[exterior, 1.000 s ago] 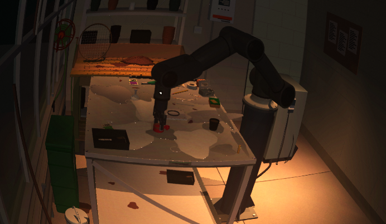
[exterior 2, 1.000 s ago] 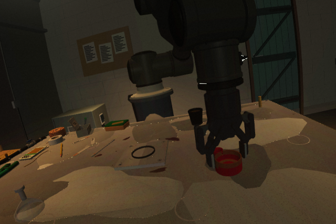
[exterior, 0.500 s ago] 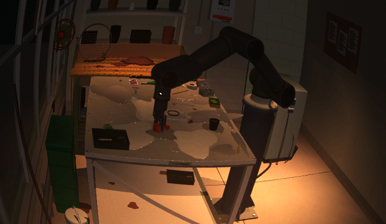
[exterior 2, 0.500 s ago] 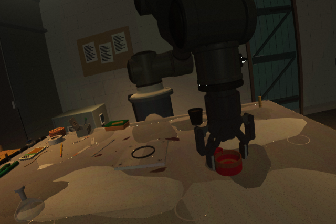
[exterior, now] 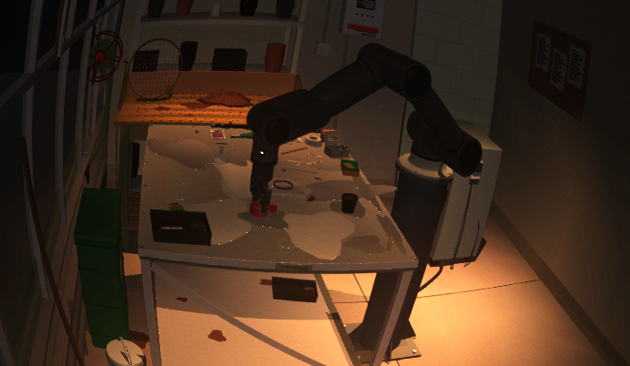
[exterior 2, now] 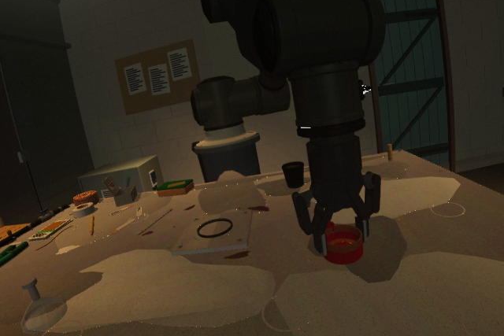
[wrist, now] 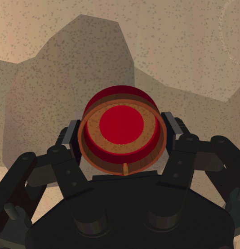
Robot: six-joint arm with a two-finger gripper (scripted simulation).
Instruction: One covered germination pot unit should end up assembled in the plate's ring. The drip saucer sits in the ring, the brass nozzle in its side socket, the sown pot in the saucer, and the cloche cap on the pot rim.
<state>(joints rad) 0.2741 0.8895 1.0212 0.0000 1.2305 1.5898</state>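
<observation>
In the middle of the table stands the red drip saucer (wrist: 122, 130), round, with a side socket toward my wrist. My gripper (wrist: 122, 133) is down around the saucer (exterior 2: 343, 245), one finger on each side of its rim, closing on it. The plate (exterior 2: 213, 230) lies flat to the left, with its dark ring (exterior 2: 214, 227) empty. The dark sown pot (exterior 2: 293, 173) stands upright behind the saucer. The brass nozzle (exterior 2: 389, 152) stands near the table's far right edge. The clear cloche cap (exterior 2: 40, 310) lies at the near left corner.
A dark box (exterior: 181, 226) sits on the table's front left corner. Tape rolls, pencils and small boxes (exterior 2: 122, 194) crowd the far left of the table. My arm's base column (exterior 2: 226, 149) rises behind the table.
</observation>
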